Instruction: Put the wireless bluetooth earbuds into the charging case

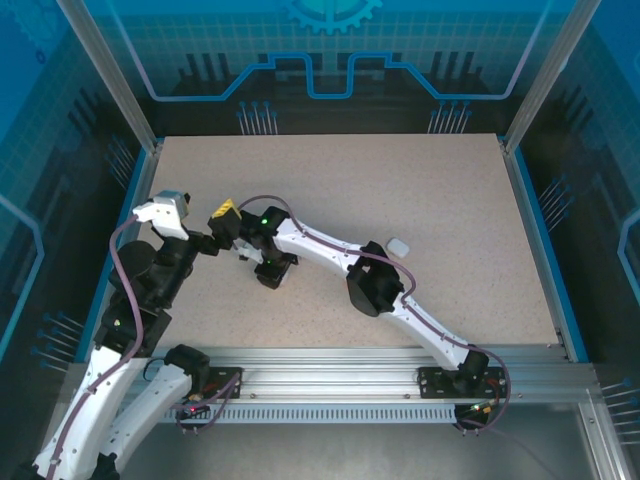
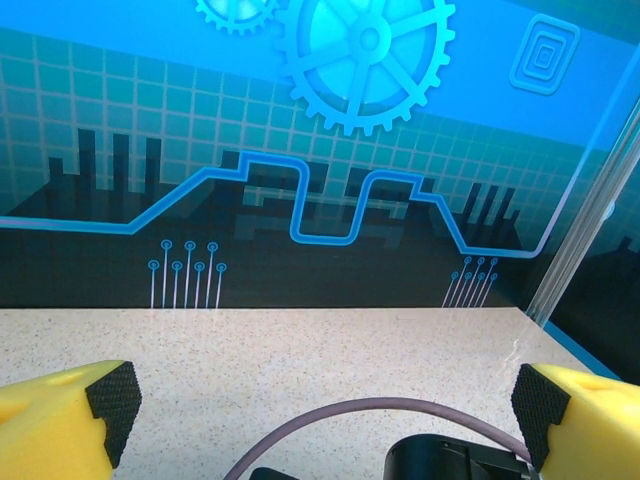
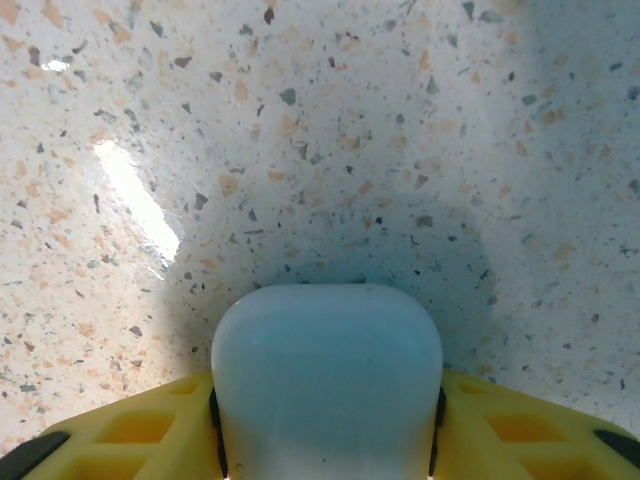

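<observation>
**A:** Position of the charging case (image 3: 326, 370)?

**B:** Low over the speckled tabletop (image 3: 330, 120), perhaps resting on it. Pinched across its width by the right pincer (image 3: 325, 445), with the yellow fingers (image 3: 170, 400) tight against both flanks.

**A:** Long axis?

**B:** Judged to run straight out from the wrist, rounded end foremost. Near end cut off at the frame edge, so not certain.

**A:** And the left pincer (image 2: 325, 400)?

**B:** Spread wide, gripping nothing. High above the charging case, beyond it and to its left as seen from above, and aimed at the back wall rather than downward.

**A:** Earbuds?

**B:** Whereabouts: cannot tell. No seam or opening to be made out on the charging case.

**A:** Anything else white?

**B:** A second white pebble (image 1: 398, 246), perhaps another case, well to the right of the charging case.

**A:** Relation governing the coming move?

**B:** Probably the free arm's approach: left pincer high above the table and pointing away, so needing to tip down toward the charging case.
</observation>
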Controlling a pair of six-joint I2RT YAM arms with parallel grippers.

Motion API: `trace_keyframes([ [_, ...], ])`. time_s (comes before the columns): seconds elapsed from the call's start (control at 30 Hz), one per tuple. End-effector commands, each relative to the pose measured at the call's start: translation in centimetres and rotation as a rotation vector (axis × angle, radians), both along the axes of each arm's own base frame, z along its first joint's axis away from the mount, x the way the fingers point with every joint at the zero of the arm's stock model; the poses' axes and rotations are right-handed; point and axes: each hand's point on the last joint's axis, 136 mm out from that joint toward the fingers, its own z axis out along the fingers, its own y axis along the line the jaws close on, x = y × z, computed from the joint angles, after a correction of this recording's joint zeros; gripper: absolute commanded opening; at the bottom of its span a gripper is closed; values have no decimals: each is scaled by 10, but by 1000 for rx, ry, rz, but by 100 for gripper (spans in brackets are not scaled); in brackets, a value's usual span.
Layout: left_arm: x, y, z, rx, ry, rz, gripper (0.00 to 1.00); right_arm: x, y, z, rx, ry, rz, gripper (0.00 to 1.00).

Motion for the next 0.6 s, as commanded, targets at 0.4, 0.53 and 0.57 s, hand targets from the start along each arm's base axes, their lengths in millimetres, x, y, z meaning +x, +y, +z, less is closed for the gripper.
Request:
trace_keyframes([
  [0.4, 0, -4, -2, -83, 3, -30, 99, 17, -41, 87, 228, -89, -85, 44],
  [0.53, 5, -7, -10, -100, 84, -37, 99, 13, -69, 114, 301, -139, -97, 44],
  [0.57, 7, -9, -12, -102, 107, -44, 99, 12, -77, 122, 321, -156, -99, 44],
])
